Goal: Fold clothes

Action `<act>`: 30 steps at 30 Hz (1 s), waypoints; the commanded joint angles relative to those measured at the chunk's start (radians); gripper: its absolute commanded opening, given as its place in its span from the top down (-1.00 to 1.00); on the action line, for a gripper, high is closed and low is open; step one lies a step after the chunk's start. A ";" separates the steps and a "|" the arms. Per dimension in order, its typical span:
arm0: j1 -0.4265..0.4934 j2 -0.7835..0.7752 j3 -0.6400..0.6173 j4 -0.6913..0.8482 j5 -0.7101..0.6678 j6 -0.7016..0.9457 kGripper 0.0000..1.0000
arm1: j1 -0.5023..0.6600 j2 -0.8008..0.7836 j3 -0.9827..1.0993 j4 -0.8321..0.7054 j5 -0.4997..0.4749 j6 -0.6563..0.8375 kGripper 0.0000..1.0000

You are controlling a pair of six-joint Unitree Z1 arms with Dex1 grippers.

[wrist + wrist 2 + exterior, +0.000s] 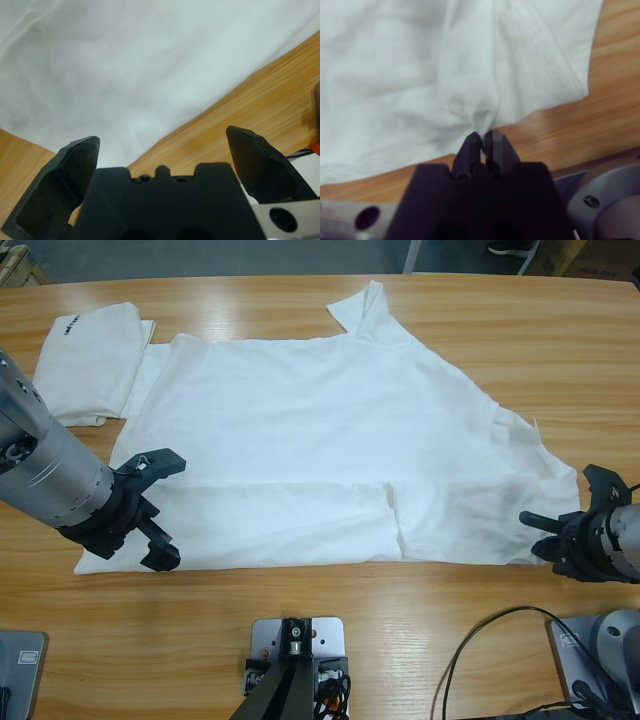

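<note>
The large soft-cloth T-shirt (330, 430) spread across the middle of the frame is plain white, without print on the side that shows. The smaller folded soft-cloth T-shirt (90, 360) at the upper left is also white and carries a small black lettering mark (68, 326). The long wooden counter (300, 610) is warm honey-brown with darker grain streaks. The left tool (150, 510) at the lower left is matt black on a silver-grey arm; the right tool (555, 530) at the right edge is black too.
</note>
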 commanded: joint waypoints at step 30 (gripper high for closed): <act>0.435 -0.220 0.030 -0.009 -0.049 -0.465 -0.91 | -0.451 -0.003 -0.351 0.162 0.055 -0.662 -0.99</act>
